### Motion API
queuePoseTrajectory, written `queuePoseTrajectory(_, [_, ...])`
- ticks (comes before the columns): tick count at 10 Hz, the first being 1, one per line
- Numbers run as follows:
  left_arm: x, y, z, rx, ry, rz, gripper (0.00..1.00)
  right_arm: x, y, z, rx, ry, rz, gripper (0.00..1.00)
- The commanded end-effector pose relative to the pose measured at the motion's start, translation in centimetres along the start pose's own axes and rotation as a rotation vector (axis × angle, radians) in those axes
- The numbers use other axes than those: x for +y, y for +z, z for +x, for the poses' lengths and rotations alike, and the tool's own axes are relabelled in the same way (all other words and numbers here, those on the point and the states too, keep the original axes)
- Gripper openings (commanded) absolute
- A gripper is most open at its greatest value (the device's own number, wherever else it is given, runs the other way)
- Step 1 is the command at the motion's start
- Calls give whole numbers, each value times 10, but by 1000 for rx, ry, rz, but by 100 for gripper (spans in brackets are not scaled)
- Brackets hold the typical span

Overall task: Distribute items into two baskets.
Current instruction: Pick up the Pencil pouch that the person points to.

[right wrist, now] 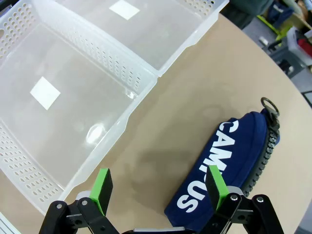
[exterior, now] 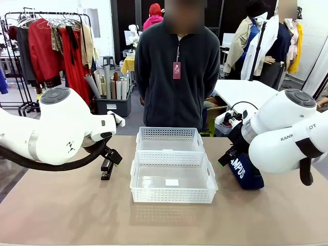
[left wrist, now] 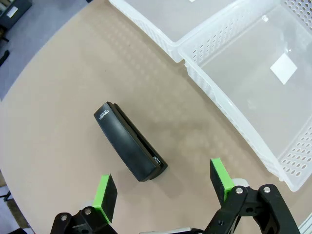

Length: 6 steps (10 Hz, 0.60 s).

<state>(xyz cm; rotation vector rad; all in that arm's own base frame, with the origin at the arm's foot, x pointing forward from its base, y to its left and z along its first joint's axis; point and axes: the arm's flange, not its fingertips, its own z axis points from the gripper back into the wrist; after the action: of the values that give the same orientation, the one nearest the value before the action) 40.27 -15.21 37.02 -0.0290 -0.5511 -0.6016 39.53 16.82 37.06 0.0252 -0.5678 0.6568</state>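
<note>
Two translucent-white lattice baskets sit end to end at the table's middle, the nearer one (exterior: 172,195) and the farther one (exterior: 169,134). A black stapler (exterior: 107,170) lies left of them. My left gripper (exterior: 110,160) hovers open just above it; in the left wrist view the stapler (left wrist: 129,141) lies ahead of the open left gripper (left wrist: 163,181), slightly to one side, with a basket wall (left wrist: 229,109) beyond. A navy "CAMPUS" pouch (exterior: 245,173) lies right of the baskets. My right gripper (right wrist: 158,185) is open over the pouch's end (right wrist: 229,156), one pad above the fabric.
A person in a dark fleece (exterior: 177,77) stands at the far edge behind the baskets, hands out of sight. A clothes rack (exterior: 51,46) and a bin of rolls (exterior: 113,97) stand back left. Bare tabletop (exterior: 77,215) stretches along the near edge.
</note>
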Motion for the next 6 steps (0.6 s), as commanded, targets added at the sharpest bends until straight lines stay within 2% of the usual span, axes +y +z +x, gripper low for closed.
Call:
queuePoseTrajectory(1, [0, 0, 0, -1, 1, 0, 100, 0, 0, 0, 0, 0, 0, 100])
queuePoseTrajectory(6, [0, 0, 0, -1, 1, 0, 100, 0, 0, 0, 0, 0, 0, 100])
